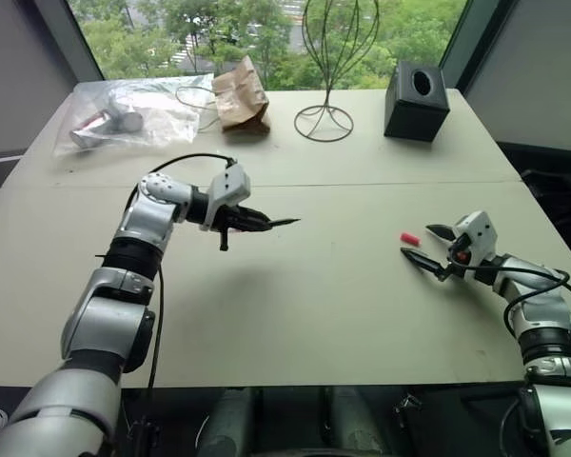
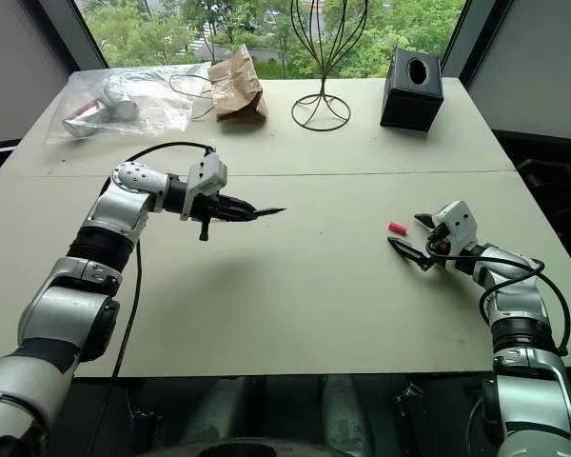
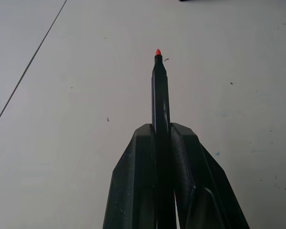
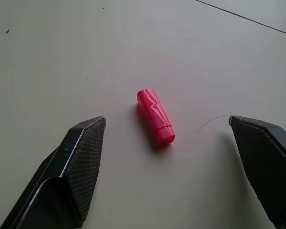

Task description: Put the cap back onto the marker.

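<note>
The marker [image 1: 278, 223] was already in hand: the left tool [image 1: 250, 222] was clamped on its dark barrel and held it clear of the bench [image 1: 314, 295], roughly level, with the uncapped end pointing toward the robot's right. In the left wrist view the barrel ran out from between the two closed fingers [image 3: 133, 186] and ended in a small red tip, bare and with nothing on it. The cap [image 1: 410, 238] lay on its side on the bench, well apart from the marker and over on the right-hand side of the surface. The right tool [image 1: 432, 249] sat low just beside it, fingers spread apart and holding nothing; in the right wrist view the red cap [image 4: 155, 116] lay ahead of the gap between the two black fingers [image 4: 81, 162], touching neither. So, judging by how things lay, one half of the job was done, namely securing the marker, while the cap was not yet picked up. What appeared left was for the right tool to reach forward around the cap and close on it, lift it, bring the two arms together, line the cap's open end up with the red tip and press it home. The cap was small and round, so it could likely roll or slip during the pinch.
</note>
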Controlling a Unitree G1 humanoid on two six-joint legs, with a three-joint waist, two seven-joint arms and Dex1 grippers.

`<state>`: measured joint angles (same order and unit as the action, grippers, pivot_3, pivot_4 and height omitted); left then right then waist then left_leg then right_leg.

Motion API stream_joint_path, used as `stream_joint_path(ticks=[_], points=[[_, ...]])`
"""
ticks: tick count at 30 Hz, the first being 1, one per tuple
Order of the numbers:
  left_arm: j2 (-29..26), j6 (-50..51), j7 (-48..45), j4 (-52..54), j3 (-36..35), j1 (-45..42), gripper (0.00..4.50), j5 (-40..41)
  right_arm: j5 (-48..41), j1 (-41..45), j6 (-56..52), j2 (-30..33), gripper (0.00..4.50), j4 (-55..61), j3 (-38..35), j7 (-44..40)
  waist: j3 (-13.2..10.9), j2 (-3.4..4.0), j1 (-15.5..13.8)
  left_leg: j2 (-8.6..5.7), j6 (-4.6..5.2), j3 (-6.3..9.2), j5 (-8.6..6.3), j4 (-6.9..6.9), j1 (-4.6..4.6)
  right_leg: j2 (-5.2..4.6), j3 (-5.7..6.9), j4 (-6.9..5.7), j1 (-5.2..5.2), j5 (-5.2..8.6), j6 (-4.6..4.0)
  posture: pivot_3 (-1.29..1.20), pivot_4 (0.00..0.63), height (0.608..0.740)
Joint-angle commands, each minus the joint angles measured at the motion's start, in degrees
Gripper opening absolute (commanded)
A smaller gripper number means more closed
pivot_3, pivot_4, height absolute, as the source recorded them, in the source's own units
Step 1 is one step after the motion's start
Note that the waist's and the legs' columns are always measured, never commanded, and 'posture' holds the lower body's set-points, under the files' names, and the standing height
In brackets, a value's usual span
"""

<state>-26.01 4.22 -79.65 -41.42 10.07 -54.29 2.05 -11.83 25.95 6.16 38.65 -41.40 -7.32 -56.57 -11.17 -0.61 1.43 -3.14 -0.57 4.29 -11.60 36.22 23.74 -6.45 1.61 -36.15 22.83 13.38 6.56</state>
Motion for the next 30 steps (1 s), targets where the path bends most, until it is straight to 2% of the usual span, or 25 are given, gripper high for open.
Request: stream_joint_path(ticks=[1,5,15,21,26,27,28,30], points=[[-0.43,-0.11,0.65,2.09,-1.38,-0.61,0.0,1.62,2.0,0.39,-0.2,-1.64,2.64,-0.76,2.17,0.08,0.01,-0.01,0.17,0.0,0.0,0.0,0.0,0.0,-0.06,0.0,0.0,0.0,-0.07,0.0,0.0,0.0,0.15,0.74],[-0.64,0.14,1.38,2.48,-1.61,-0.3,0.0,1.94,2.69,0.3,0.15,-1.95,0.69,-0.97,2.97,-0.14,0.02,-0.03,0.66,0.07,-0.02,0.09,-0.01,0.01,-0.27,-0.03,0.0,0.03,-0.33,0.12,0.16,0.0,0.15,0.74],[-1.61,-0.01,2.77,2.87,-1.8,0.26,0.0,2.85,1.91,-1.72,-0.72,-1.59,0.69,4.67,2.95,0.75,0.03,-0.06,0.88,0.06,-0.02,0.14,-0.01,-0.01,-0.28,-0.06,0.0,0.02,-0.33,0.05,0.06,0.0,0.15,0.74],[-2.02,-0.56,2.66,3.64,-1.95,-0.13,0.0,3.5,-1.4,-4.33,-10.08,0.3,0.69,26.31,3.04,0.06,-0.01,0.02,0.85,0.05,-0.02,0.14,-0.01,-0.17,-0.12,-0.06,-0.01,0.02,-0.08,0.05,0.03,0.0,0.15,0.74],[-1.7,-0.74,2.92,3.77,-1.96,-0.28,0.0,3.65,-3.04,-4.51,-16.2,0.66,0.69,32.89,2.29,0.81,-0.02,0.02,0.28,0.02,-0.01,0.14,-0.01,-0.09,0.3,-0.07,-0.01,0.01,0.28,0.04,0.03,0.0,0.15,0.74],[-1.57,-0.92,3.1,3.58,-1.96,-0.26,0.0,3.61,-2.85,-4.87,-16.43,0.78,0.15,32.97,2.56,0.77,-0.02,0.02,-0.11,0.01,-0.01,0.15,-0.01,-0.08,0.34,-0.07,-0.01,0.03,0.3,0.04,0.03,0.0,0.15,0.74],[-1.48,-1.06,3.22,3.45,-1.96,-0.2,0.0,3.59,-2.57,-5.24,-16.78,0.91,0.01,33.02,2.84,0.9,-0.02,0.02,-0.47,-0.01,-0.01,0.13,-0.01,-0.08,0.35,-0.07,-0.01,0.04,0.3,0.04,0.04,0.0,0.15,0.74],[-1.4,-1.03,3.3,3.49,-1.96,0.04,0.0,3.66,-2.01,-5.83,-16.62,1.04,0.01,32.76,3.15,1.13,-0.02,0.02,-0.92,-0.02,-0.01,0.12,-0.01,-0.08,0.4,-0.08,-0.01,0.04,0.36,0.04,0.04,0.0,0.15,0.74]])
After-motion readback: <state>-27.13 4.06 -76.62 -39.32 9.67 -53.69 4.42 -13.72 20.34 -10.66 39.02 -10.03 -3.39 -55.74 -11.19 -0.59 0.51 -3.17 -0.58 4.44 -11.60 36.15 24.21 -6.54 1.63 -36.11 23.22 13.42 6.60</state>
